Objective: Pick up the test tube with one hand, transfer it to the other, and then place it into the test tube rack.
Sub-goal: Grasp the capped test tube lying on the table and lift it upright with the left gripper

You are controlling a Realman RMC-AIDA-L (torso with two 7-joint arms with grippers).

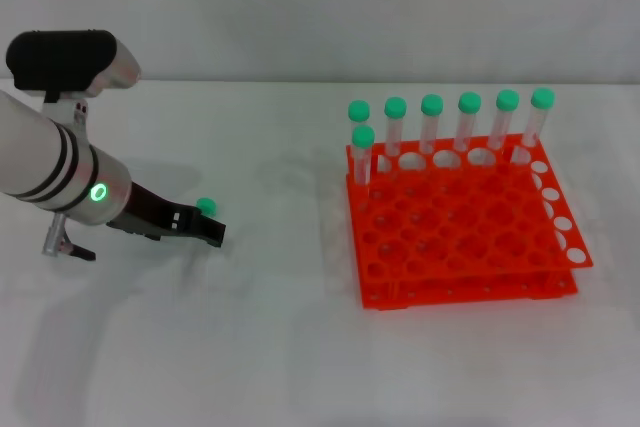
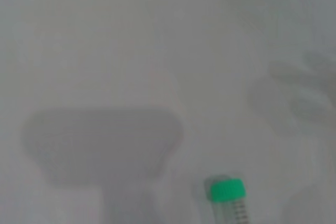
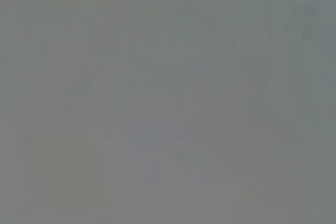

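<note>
The test tube lies on the white table at the left; only its green cap [image 1: 206,206] shows past my left gripper [image 1: 210,232], which is low over the table right beside it. The left arm is white with black rings and a green light. The left wrist view shows the cap and the top of the clear tube [image 2: 229,196] lying on the table. The orange-red test tube rack [image 1: 470,292] stands at the right, well apart. The right gripper is out of view, and the right wrist view shows only plain grey.
Several green-capped tubes [image 1: 431,127] stand upright along the rack's back rows. The white table [image 1: 290,347] reaches between the left gripper and the rack. A pale wall runs behind the table.
</note>
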